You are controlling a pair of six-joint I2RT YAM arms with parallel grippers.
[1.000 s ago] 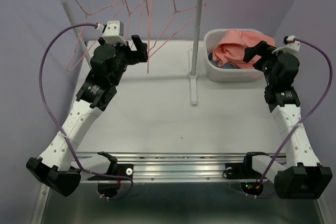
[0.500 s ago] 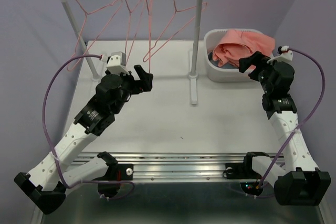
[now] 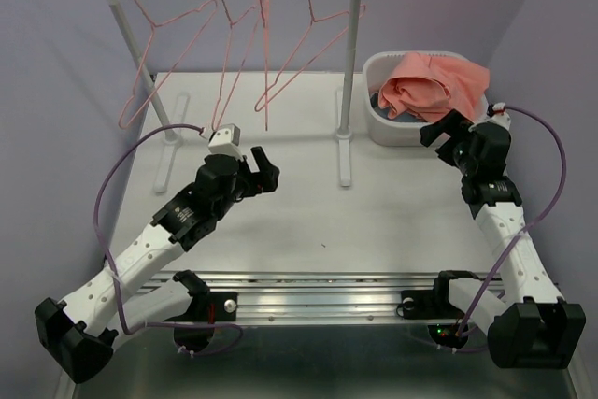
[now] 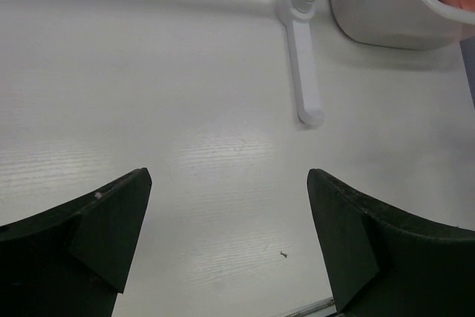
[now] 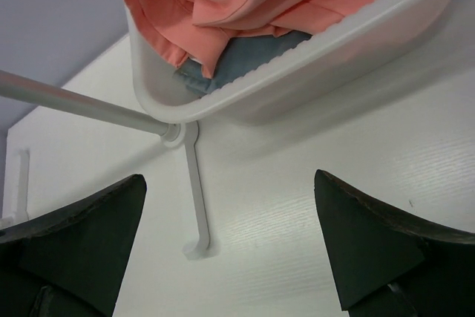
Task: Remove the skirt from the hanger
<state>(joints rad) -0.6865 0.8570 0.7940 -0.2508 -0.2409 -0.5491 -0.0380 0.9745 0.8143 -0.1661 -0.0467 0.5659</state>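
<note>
Coral skirt [image 3: 434, 81] lies heaped in the white basket [image 3: 397, 133] at the far right of the tabletop [image 3: 299, 212], seen from overhead, off the pink wire hangers [image 3: 267, 63] on the rack [image 3: 348, 63]. My left end effector [image 3: 264, 168] hovers near the hangers' lower tips, and the right end effector [image 3: 441, 137] sits just before the basket. On the left wrist camera, the fingers [image 4: 89, 235] are spread apart above the tabletop. On the right wrist camera, the fingers [image 5: 82, 235] are likewise apart, with the basket ahead and a grey-blue cloth [image 5: 245, 53] under the skirt
</note>
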